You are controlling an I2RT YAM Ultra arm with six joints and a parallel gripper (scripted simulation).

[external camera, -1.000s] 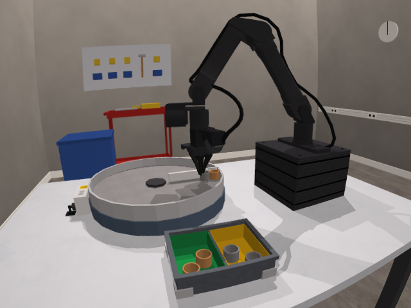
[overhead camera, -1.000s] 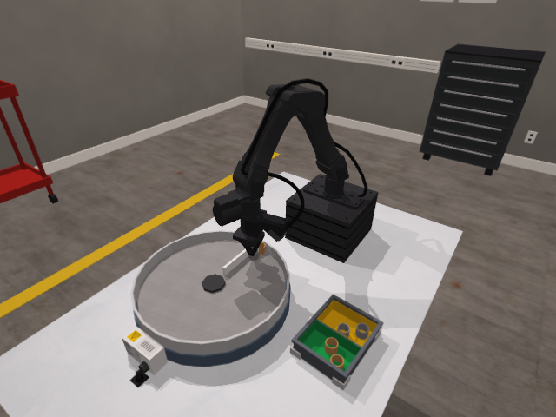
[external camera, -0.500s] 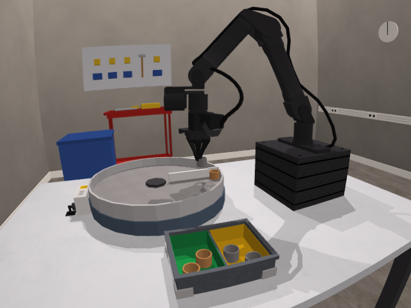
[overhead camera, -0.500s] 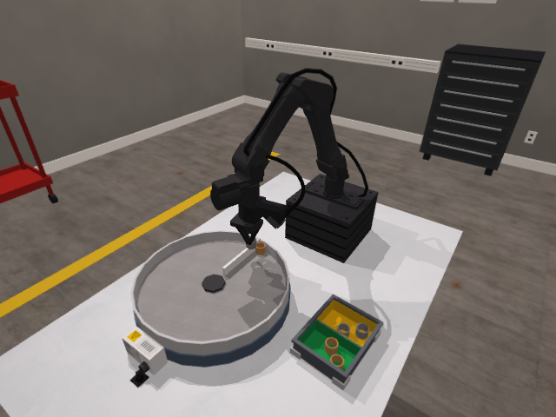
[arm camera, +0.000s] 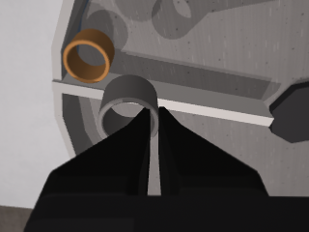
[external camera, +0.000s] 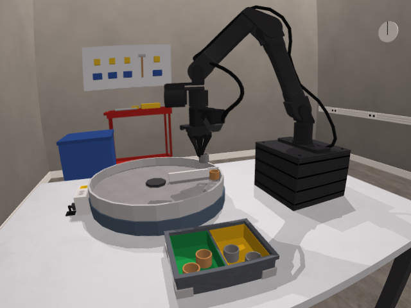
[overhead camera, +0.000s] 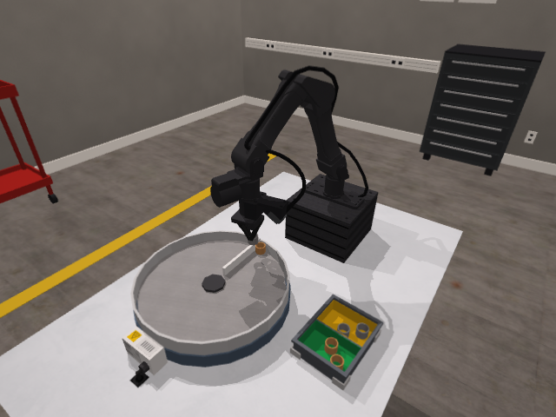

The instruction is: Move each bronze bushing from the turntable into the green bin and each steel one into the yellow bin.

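My gripper (external camera: pixel 201 153) is shut on the wall of a grey steel bushing (external camera: pixel 203 158) and holds it a little above the far rim of the turntable (external camera: pixel 155 192). In the wrist view the fingers pinch the right side of the steel ring (arm camera: pixel 128 103). One bronze bushing (overhead camera: pixel 260 248) stands on the turntable by the end of the white bar (overhead camera: pixel 237 261), next to the rim; it also shows in the wrist view (arm camera: pixel 88 56). The green bin (external camera: pixel 192 250) holds two bronze bushings and the yellow bin (external camera: pixel 240 243) holds two steel ones.
The arm's black base block (external camera: pixel 302 172) stands to the right of the turntable. A black hub (overhead camera: pixel 212 283) sits at the turntable's centre. A small white control box (overhead camera: pixel 144 351) stands at the turntable's near left edge.
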